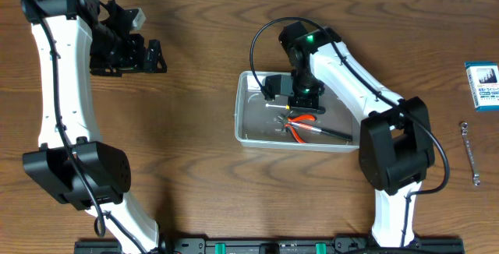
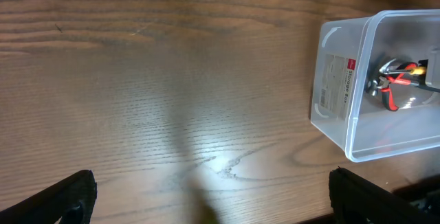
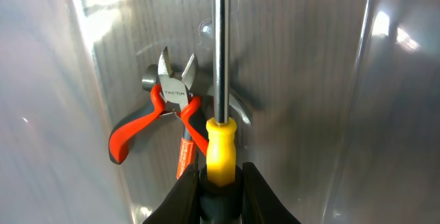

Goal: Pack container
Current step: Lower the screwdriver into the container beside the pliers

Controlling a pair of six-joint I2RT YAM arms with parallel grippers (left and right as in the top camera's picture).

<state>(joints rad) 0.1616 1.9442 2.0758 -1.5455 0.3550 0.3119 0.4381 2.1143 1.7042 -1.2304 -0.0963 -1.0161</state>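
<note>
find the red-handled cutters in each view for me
overhead: the cutters lie inside the clear container, just right of the picture's centre.
left wrist: the cutters are at the far right edge, seen through the container's open top.
right wrist: the cutters are left of centre, beside the screwdriver held in the right claw.
shared landmark: the clear container.

Container [image 1: 251, 121]: you'll find it mid-table [image 1: 195, 168].
Inside: pliers [image 1: 300, 127] just beside screwdriver [image 3: 220, 66].
Your right: wrench [image 1: 470, 154], card pack [image 1: 484, 86] behind it.
</note>
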